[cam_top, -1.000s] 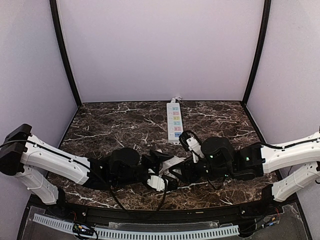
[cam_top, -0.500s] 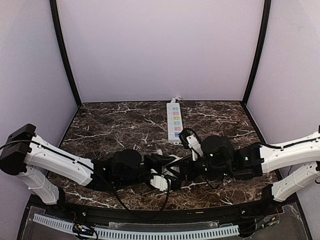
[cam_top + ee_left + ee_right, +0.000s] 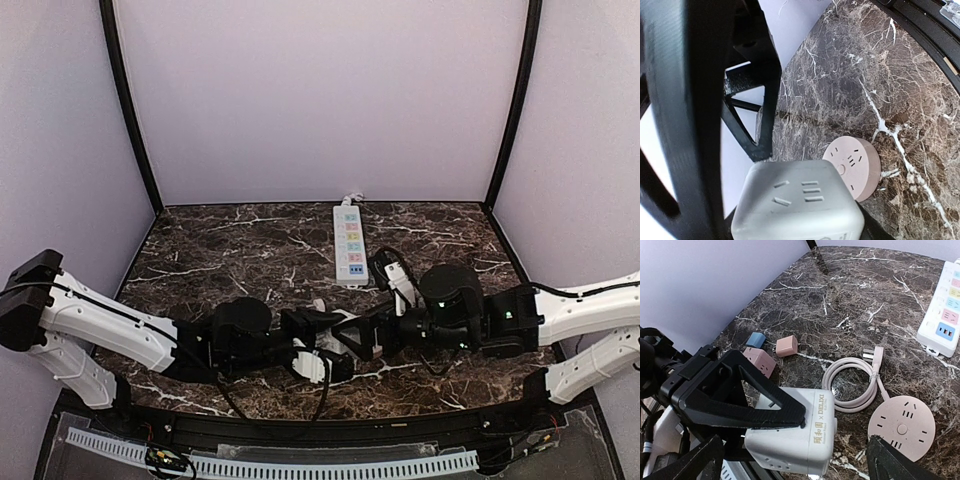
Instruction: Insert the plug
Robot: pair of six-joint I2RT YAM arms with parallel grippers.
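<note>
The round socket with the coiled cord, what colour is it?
Pale pink. The round socket shows best in the right wrist view.

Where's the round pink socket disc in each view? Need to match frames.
Top external: not discernible; the arms cover that area.
Left wrist: round pink socket disc, centre-right on the marble, up-right of the white cube adapter.
Right wrist: bottom right, right of the same cube.
Shared landmark: dark marble tabletop, in all three views.

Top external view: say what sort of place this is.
Probably a robot test booth: plain walls in a black frame, a marble-look table, with a power strip and a white cube adapter.
</note>
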